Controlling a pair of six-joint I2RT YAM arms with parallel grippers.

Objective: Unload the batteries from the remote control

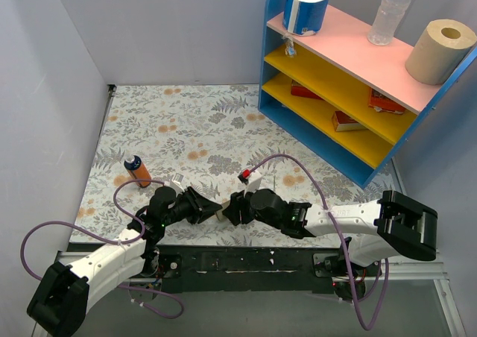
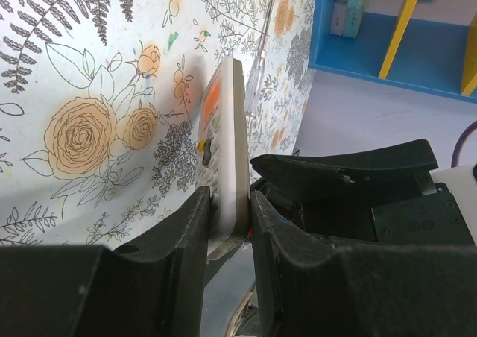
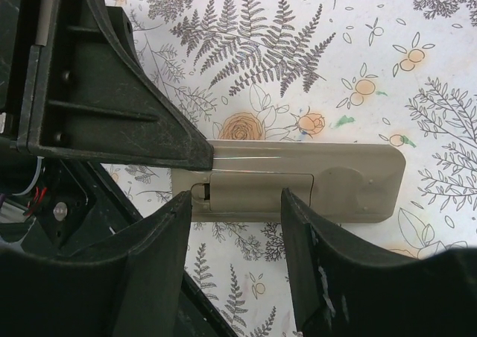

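The remote control (image 2: 227, 165) stands on its long edge, white button face to the left. My left gripper (image 2: 229, 225) is shut on its near end. In the right wrist view its grey back (image 3: 350, 180) faces the camera with the compartment lid (image 3: 257, 186) closed. The batteries are hidden. My right gripper (image 3: 237, 201) is open, its fingertips (image 3: 182, 206) spread at either end of the lid, close to the back. In the top view both grippers, left (image 1: 212, 209) and right (image 1: 232, 206), meet at the table's near edge.
An orange bottle (image 1: 136, 170) lies to the left of the grippers. A long thin silvery stick (image 2: 264, 31) lies on the floral cloth beyond the remote. A blue and yellow shelf (image 1: 350, 76) with rolls and a bottle stands at the back right.
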